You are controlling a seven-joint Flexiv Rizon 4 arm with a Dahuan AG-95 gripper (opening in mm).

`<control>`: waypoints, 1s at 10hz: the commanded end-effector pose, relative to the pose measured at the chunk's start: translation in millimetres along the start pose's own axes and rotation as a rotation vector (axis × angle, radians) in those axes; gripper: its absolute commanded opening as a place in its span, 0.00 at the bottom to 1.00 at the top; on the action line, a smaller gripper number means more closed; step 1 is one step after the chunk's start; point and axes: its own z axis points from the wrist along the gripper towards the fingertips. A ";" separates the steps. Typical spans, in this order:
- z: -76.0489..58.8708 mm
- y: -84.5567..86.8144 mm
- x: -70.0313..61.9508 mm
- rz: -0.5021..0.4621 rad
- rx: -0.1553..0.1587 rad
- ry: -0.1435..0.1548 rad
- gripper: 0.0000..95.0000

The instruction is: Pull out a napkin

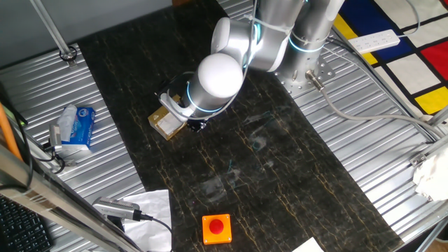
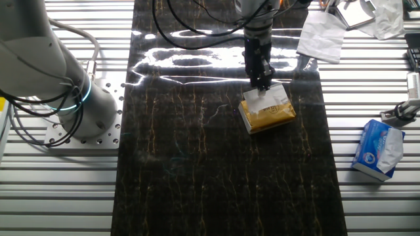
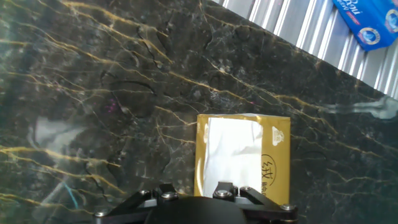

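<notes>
The gold-brown tissue box (image 2: 269, 115) lies on the dark marble mat. It also shows in both fixed views (image 1: 165, 124) and in the hand view (image 3: 273, 155). The white napkin (image 2: 270, 99) sticks out of the box's top opening and looks flat and folded in the hand view (image 3: 230, 152). My gripper (image 2: 264, 84) points down right over the far edge of the box, at or just above the napkin. The arm partly hides it in one fixed view. The hand view shows only the finger linkages at the bottom edge, so the fingertips are hidden.
A blue-and-white tissue packet (image 2: 377, 149) lies on the metal slats beside the mat (image 1: 75, 127). A white wrinkled cloth (image 2: 321, 36) lies past the box. An orange box with a red button (image 1: 216, 229) sits at the mat's edge. The arm's base (image 2: 65, 92) stands beside the mat.
</notes>
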 end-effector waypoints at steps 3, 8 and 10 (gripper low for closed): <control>1.4 -3.4 0.1 -0.002 0.010 0.002 0.40; 2.1 -7.2 1.3 -0.005 0.018 0.004 0.40; 2.2 -7.6 1.5 -0.003 0.023 0.005 0.20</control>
